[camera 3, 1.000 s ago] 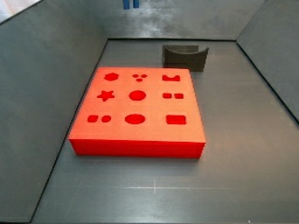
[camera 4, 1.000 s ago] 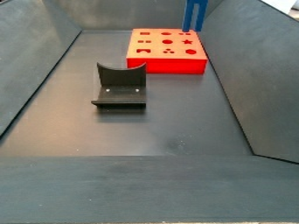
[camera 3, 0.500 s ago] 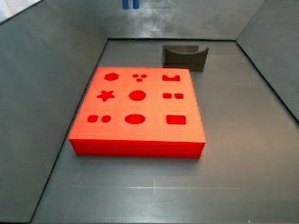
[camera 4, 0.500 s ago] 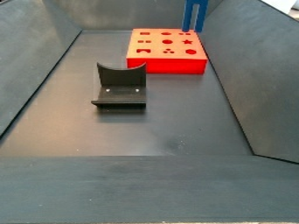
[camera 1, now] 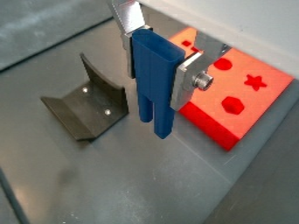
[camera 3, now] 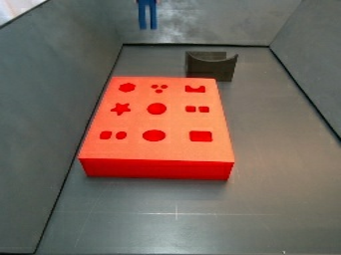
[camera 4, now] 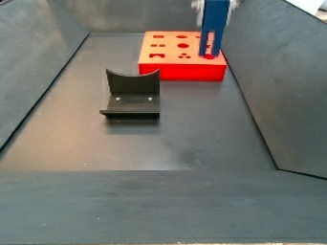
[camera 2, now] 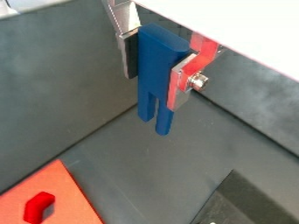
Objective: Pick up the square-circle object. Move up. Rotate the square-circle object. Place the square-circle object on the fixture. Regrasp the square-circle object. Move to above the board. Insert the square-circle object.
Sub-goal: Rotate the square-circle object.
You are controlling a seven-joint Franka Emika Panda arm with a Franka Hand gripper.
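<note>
The gripper [camera 1: 156, 54] and the one blue square-circle object [camera 1: 153, 83] it clamps upright between its silver fingers [camera 2: 184, 73] hang lower than a second ago, showing more in both side views [camera 4: 215, 27], raised beside the board's far edge. One red board [camera 3: 158, 125] lies flat. One dark fixture [camera 4: 130, 94] stands apart, unchanged.

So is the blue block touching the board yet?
Apart. In a side view the blue block, clamped in the gripper, hangs with its lower end clear of the board.
</note>
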